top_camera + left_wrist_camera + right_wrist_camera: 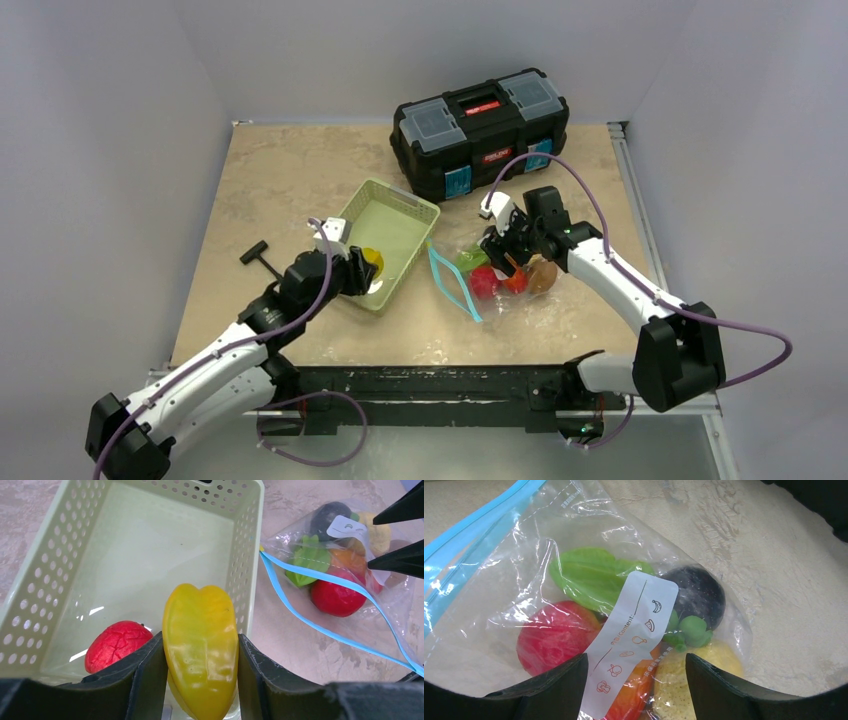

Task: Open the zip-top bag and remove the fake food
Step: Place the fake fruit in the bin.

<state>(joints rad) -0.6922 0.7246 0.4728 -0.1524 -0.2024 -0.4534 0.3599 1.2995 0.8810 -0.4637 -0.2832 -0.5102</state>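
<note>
— Where's the zip-top bag (385,625)?
— Flat on the counter (300,670), blue zip strip (474,525) gaping, with red, green, orange, purple and yellow fake food (556,635) inside.
— Anything out?
— A yellow pepper (200,630), pinched in the left hand (201,680) over the basket (50,570). A red piece (117,642) lies inside it.

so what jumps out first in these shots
The yellow bell pepper clamped in the left end effector over the near end of the pale green basket, where a red fruit already lies. Beside the basket lies the clear zip-top bag, its blue strip gaping, with fake food inside and the right end effector open over it.
</note>
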